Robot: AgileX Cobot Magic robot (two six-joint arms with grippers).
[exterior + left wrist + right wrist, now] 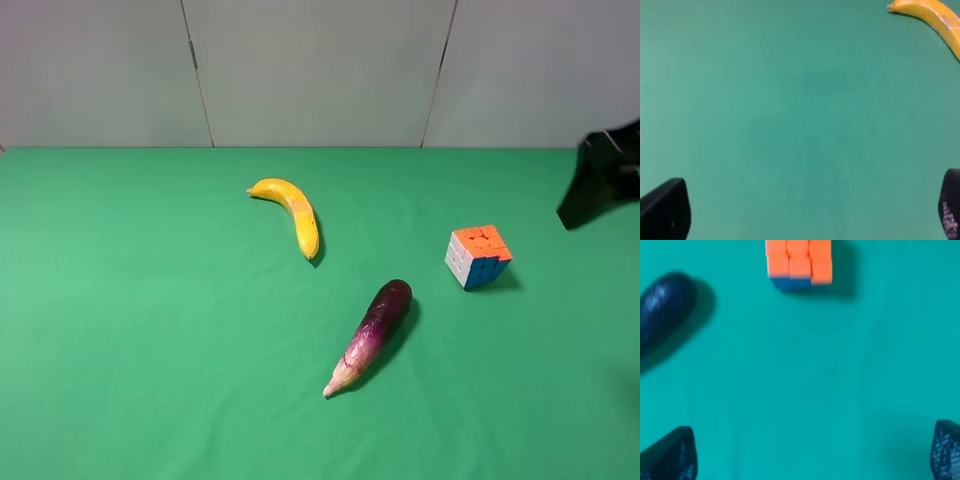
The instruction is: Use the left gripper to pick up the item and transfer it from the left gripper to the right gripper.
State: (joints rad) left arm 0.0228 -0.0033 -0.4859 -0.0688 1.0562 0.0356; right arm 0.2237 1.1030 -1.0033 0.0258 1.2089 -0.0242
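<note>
1. Puzzle cube (478,256): rests on the green bench (150,330) toward its right edge, orange face up, untouched.
2. Aubergine (372,334): lies diagonally near the bench centre, beside the cube but apart from it.
3. Banana (293,213): lies toward the far edge, well apart from the cube.
4. Left gripper (805,210): jaws spread wide over bare bench, the banana tip nearby.
5. Right gripper (810,452): jaws spread, empty, with the cube ahead of them; it enters at the right edge of the bench.
</note>
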